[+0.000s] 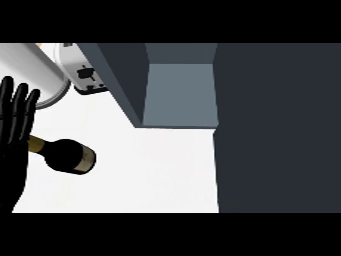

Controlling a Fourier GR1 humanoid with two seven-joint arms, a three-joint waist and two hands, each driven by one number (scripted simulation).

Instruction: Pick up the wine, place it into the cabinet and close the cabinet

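Dark glass wine bottle [64, 155] lain on white tabletop [158, 170], beside left hand [7, 130]; fingers straight, apart, nothing held. Grasp best taken round body. Grey cabinet [180, 85] seen open. Right hand unseen.

You've got the left hand [7, 130] at the left edge, fingers [16, 102] straight up. Wine bottle [66, 155] lies on the white desk [158, 170] just beside it. Dark cabinet [180, 85] stands open, upper centre.
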